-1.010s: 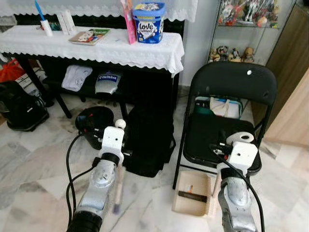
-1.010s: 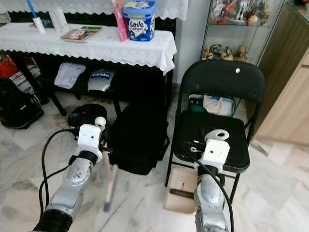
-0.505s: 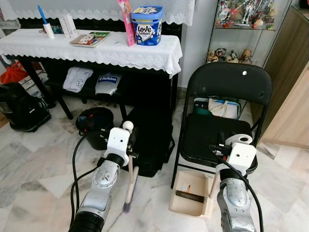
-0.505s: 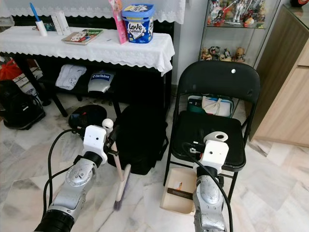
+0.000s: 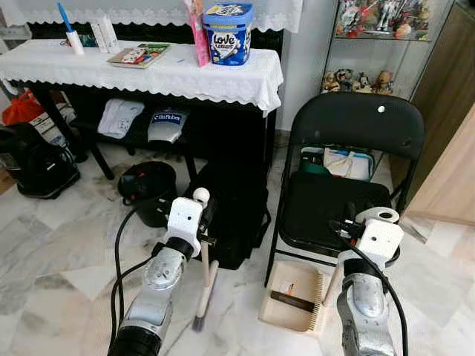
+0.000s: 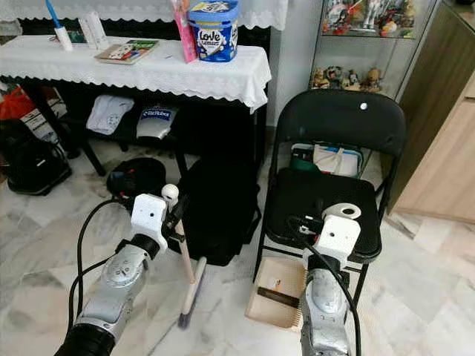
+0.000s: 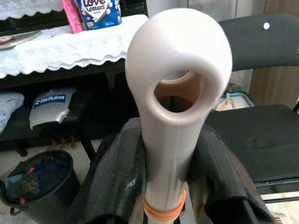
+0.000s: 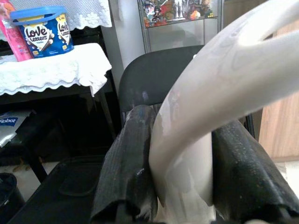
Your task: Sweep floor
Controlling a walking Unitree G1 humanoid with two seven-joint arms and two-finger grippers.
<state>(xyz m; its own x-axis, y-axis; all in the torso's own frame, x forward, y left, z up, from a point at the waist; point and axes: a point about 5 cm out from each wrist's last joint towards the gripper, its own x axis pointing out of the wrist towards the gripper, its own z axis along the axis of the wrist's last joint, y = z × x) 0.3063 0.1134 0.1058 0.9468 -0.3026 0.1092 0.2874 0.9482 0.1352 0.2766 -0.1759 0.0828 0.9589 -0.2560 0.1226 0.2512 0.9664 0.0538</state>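
- Since a second ago my left gripper [image 7: 163, 154] has carried the broom [image 5: 205, 285] toward the chair; its bristle end now sits on the marble just in front of the black bag [image 5: 234, 215], where before it lay further to my left; the dustpan has barely shifted.
- I count two tools, one per gripper; the left fingers [image 7: 114, 179] are clamped on the broom's cream handle just below its hanging loop, an orange band showing under the grip.
- The right gripper [image 8: 182, 172] is closed round the pale handle of the dustpan [image 5: 297, 297].
- The broom's long axis runs steeply, loop end up at my gripper, bristles down and slightly nearer me on the floor.
- The dustpan lies flat on the floor [image 5: 67, 252] under the front edge of the one black folding chair [image 5: 349, 148], its open mouth facing my left; I can see a small speck and a dark strip inside it.
- One black bucket [image 5: 148, 189] stands in front of the table, dark contents I cannot make out.
- On the one lace-covered table [image 5: 148, 74]: one blue tub [image 5: 228, 33], one pink packet beside it, one book.
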